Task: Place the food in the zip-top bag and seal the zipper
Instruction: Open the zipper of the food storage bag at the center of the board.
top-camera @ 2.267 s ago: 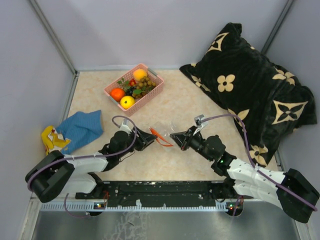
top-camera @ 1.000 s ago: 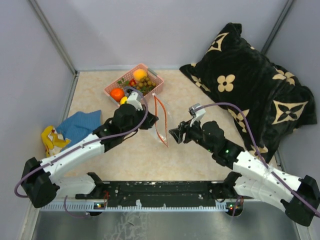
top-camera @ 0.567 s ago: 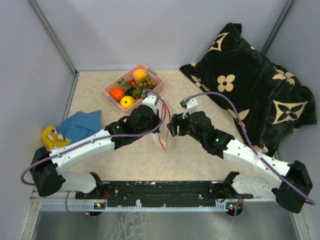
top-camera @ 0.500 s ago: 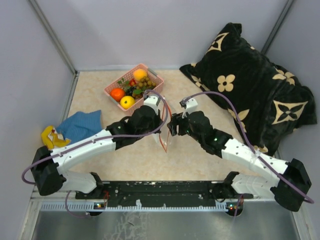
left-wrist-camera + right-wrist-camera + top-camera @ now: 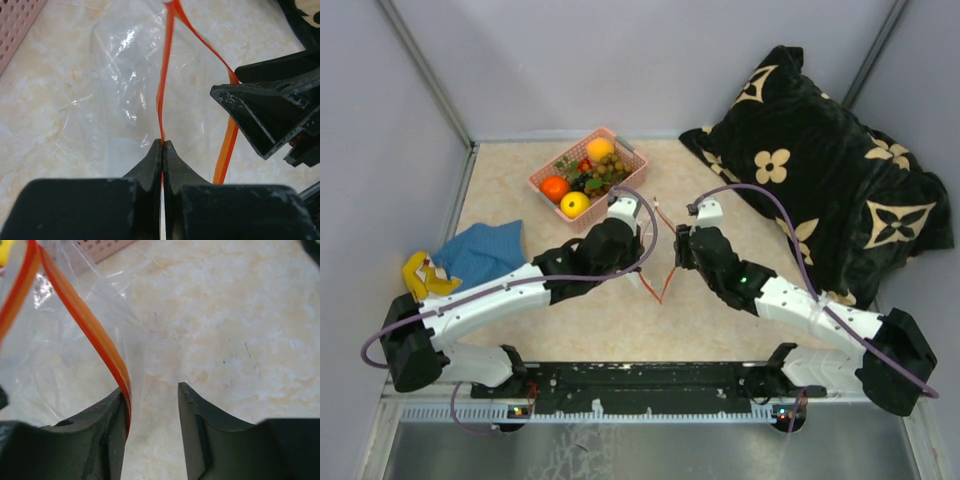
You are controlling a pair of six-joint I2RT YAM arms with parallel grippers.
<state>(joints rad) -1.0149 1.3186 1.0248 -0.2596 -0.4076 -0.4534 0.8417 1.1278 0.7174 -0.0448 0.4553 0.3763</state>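
**Left wrist view**
- Left gripper (image 5: 162, 146): clenched on one lip of the zipper (image 5: 165, 75). The strip runs straight out from between its tips.
- Bag (image 5: 112, 85): clear and crinkled, spread over the worktop (image 5: 30, 150). I see nothing inside it.
- Second lip of the zipper: bows away toward the right gripper (image 5: 225, 84), so the mouth stands parted.
- Basket (image 5: 17, 22): one corner only, at the upper left.

**Right wrist view**
- Right gripper: released, with its jaws apart.
- The second lip lies against the inner face of one finger, and the other finger stands clear of it.
- I judge it lined up for a grasp not yet made.

**Top view**
- Both grippers meet near the middle of the worktop. The bag is between them and the zipper hangs in a V.
- Food (image 5: 574, 204): all in the basket, near the far edge and left of centre. I count an orange piece, two yellowish rounds, a tan cluster, dark grapes and red bits.
- Cloth (image 5: 480, 255): at the left edge.
- Pillow (image 5: 820, 170): in the far right corner.

**Status, as I judge it**
- Done: the mouth is opened and one lip is held.
- Left to do: take the second lip, carry every piece of food across, and press the zipper shut.
- No food has been loaded into the bag yet, and it is not sealed.
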